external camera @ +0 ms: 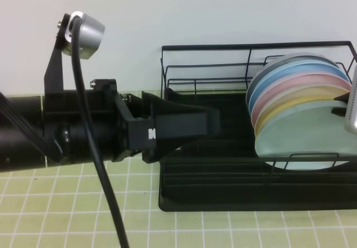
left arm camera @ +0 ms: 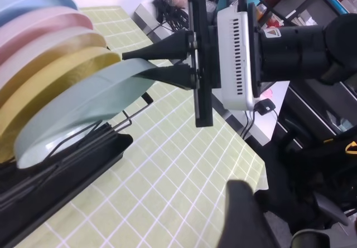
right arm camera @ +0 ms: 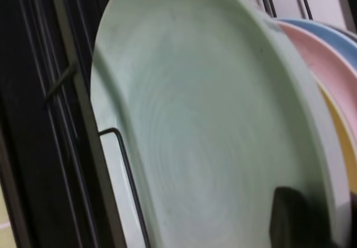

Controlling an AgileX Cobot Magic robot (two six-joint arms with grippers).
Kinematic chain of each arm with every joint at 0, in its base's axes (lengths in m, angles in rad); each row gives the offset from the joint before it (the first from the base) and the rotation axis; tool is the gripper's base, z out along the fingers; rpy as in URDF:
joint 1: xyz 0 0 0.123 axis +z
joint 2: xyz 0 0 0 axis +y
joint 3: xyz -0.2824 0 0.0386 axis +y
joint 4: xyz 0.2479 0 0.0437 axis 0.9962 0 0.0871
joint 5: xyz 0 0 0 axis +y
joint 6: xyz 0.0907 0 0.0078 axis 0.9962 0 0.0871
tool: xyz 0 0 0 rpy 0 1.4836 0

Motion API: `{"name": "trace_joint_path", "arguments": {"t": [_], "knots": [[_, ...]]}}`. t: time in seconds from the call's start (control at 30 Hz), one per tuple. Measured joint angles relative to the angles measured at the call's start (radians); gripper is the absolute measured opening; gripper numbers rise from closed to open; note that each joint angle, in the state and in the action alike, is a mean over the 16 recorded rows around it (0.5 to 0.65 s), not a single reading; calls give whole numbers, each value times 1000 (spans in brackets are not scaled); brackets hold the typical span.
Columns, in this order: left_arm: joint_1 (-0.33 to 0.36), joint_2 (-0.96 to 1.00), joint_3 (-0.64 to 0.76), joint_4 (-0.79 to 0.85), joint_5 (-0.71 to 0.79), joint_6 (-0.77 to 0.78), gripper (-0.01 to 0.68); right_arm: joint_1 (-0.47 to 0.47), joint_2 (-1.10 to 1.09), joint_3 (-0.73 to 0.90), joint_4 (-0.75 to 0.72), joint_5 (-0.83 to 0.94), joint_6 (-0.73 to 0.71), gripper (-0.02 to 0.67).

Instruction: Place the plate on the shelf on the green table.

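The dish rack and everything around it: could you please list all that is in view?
Dish rack: one, black wire, on the tiles, right of centre.
Mint plate: one, pale mint, frontmost of the row standing on edge in the rack.
Other plates: several, yellow, cream, pink and blue, stacked upright behind the mint plate.
Tiled table: one, light green with white grout, under the rack.
Wall: pale, behind.
Left end effector: black, jaws open, empty, hovering left of the plates.
Right end effector: black, fingers on either side of the mint plate's rim.
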State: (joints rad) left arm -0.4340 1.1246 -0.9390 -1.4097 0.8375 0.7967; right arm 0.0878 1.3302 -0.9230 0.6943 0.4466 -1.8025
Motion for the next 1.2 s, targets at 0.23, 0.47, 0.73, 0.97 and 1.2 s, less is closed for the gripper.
{"name": "trace_joint_path", "arguments": {"t": [0.23, 0.47, 0.73, 0.97, 1.2], "knots": [[0, 0, 0, 5, 6, -1, 390, 0, -15, 0, 19, -16, 14, 319], [0, 0, 0, 61, -14, 0, 289, 0, -97, 0, 80, -33, 83, 348], [0, 0, 1, 239, -129, -5, 94, 0, -279, 6, 141, -41, 367, 149], [0, -13, 29, 396, -284, -15, 1, 0, -484, 100, 172, -98, 647, 9], [0, -67, 139, 445, -462, -16, 0, 0, -732, 318, 213, -184, 770, -3]]}}
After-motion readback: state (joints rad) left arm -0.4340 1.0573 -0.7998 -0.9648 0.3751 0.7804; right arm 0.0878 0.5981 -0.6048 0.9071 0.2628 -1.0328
